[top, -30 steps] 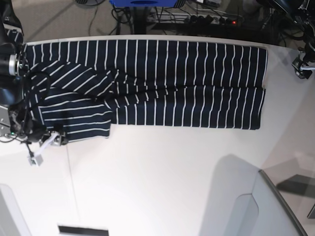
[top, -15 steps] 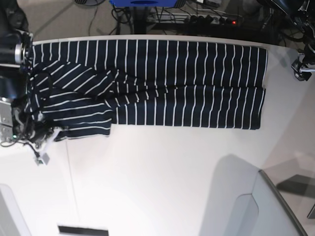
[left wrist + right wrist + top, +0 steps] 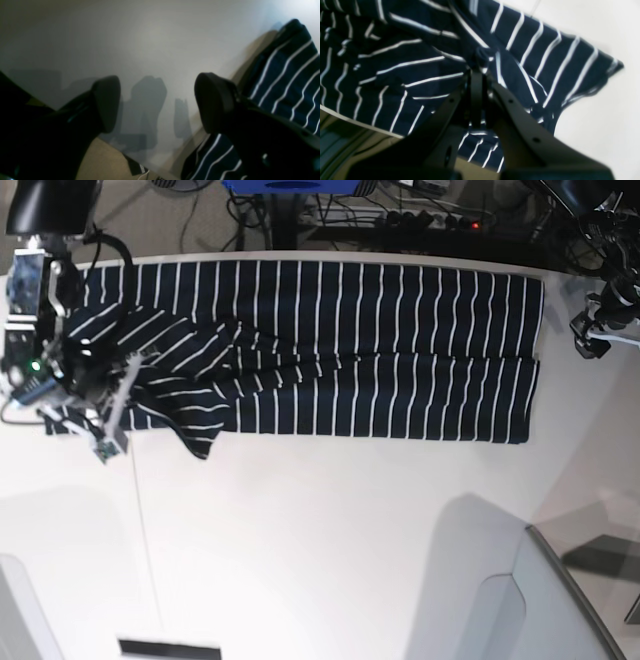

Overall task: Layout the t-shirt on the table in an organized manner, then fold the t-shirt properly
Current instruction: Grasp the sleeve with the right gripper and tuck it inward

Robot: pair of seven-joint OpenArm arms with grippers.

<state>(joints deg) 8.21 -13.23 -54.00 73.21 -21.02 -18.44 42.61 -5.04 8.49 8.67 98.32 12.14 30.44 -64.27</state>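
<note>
Since a second ago the shirt's (image 3: 330,350) sleeve end has been lifted up and inward, its corner now a hanging point. It lies spread along the table's (image 3: 320,550) far edge. Clenched on bunched sleeve fabric, the right gripper (image 3: 477,71) holds it; the left gripper (image 3: 155,100) gapes empty beside the hem.

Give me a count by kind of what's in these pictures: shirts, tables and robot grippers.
Shirts: 1, the striped t-shirt
Tables: 1, the white table
Grippers: 2, the left gripper and the right gripper
Total: 4
</note>
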